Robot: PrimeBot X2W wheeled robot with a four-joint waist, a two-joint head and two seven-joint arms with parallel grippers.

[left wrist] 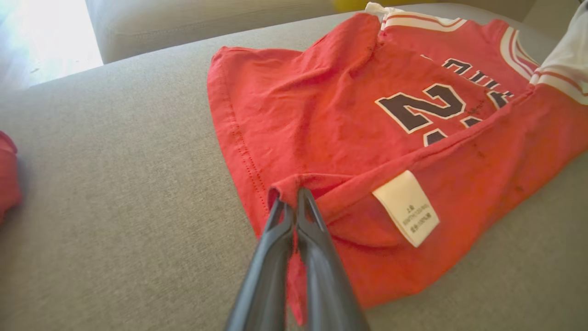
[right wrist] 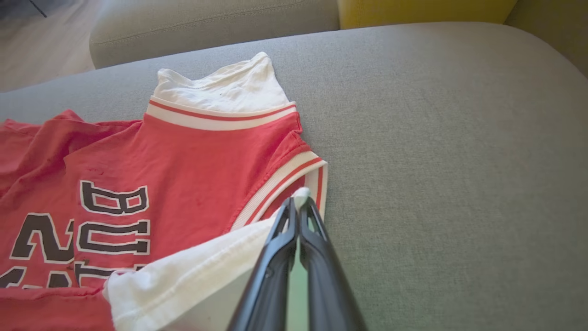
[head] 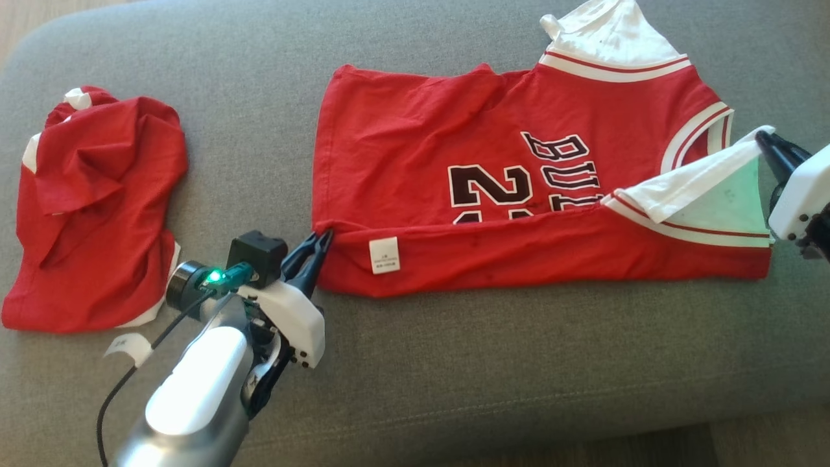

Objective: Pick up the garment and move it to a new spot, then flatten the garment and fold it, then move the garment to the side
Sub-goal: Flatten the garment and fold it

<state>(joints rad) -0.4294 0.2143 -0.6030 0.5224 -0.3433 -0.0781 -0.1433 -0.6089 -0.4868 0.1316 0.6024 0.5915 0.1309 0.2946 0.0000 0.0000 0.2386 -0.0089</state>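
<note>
The garment point(head: 454, 149) is a red jersey with white sleeves and dark lettering, spread across the grey sofa cushion point(head: 454, 363). Its near edge is folded over toward the middle, showing a white label point(head: 384, 255). My left gripper point(head: 319, 241) is shut on the garment's red hem corner, seen close up in the left wrist view point(left wrist: 291, 202). My right gripper point(head: 764, 139) is shut on the tip of the white sleeve point(head: 700, 181), lifting it; the right wrist view shows that pinch point(right wrist: 297, 204) on the garment point(right wrist: 193, 174).
A second red garment point(head: 91, 207) lies crumpled at the left of the cushion, its edge visible in the left wrist view point(left wrist: 7, 174). Wood floor point(head: 39, 13) lies beyond the sofa. A yellow cushion point(right wrist: 422, 9) stands at the back.
</note>
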